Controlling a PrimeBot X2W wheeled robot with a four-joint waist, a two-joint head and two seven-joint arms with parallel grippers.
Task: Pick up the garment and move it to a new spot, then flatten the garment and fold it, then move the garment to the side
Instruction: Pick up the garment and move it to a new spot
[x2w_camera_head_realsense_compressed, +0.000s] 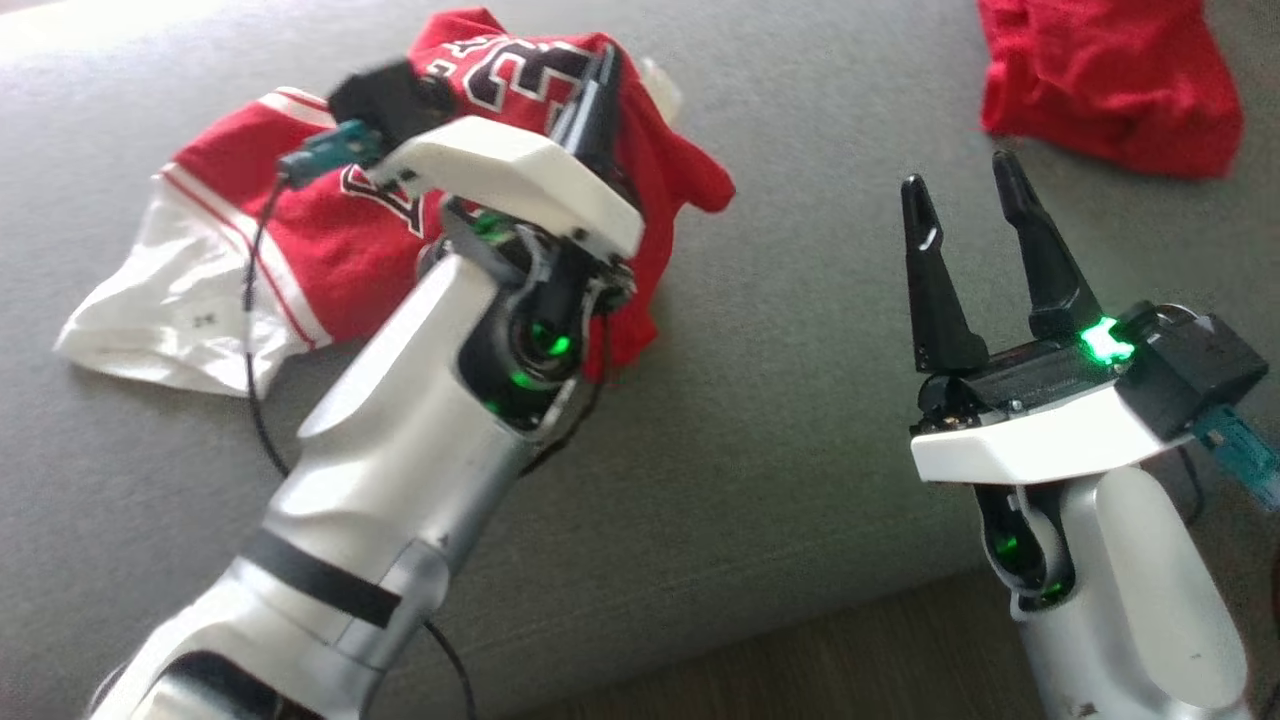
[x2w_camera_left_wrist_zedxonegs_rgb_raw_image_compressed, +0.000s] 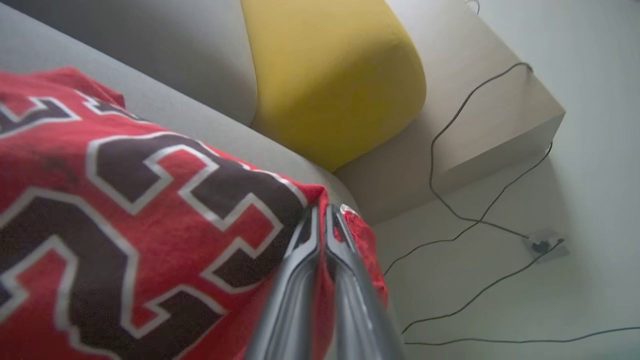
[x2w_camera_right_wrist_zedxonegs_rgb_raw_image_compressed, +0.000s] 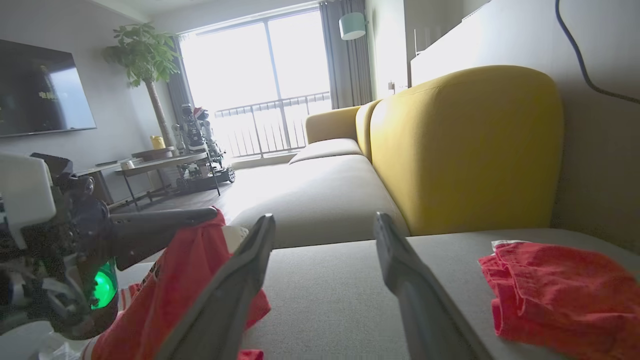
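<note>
Fingers on the left gripper (x2w_camera_head_realsense_compressed: 603, 70) are pressed together on a fold of the red jersey (x2w_camera_head_realsense_compressed: 330, 230), pinching it beside the big dark number at the top of the bunched cloth. The jersey lies crumpled on the grey sofa seat (x2w_camera_head_realsense_compressed: 780, 430), over to the left, with its white part (x2w_camera_head_realsense_compressed: 170, 300) spread on the cushion and the pinched edge raised off it. From the left wrist, only a thin bit of cloth sits at the fingertips, so I'd call the grip shallow.

To my eye the step in hand is the pick-up and carry to a new spot. Done well, the arm would lift straight and slowly until the white part hangs free of the seat. It would then travel toward the bare grey stretch in the middle without dragging.

Further right, the right gripper (x2w_camera_head_realsense_compressed: 960, 180) hovers above the seat with its fingers spread wide, holding nothing; it could take a second corner. At the far right lies another red cloth (x2w_camera_head_realsense_compressed: 1110, 80), well apart from the jersey, which is best set down short of it.
</note>
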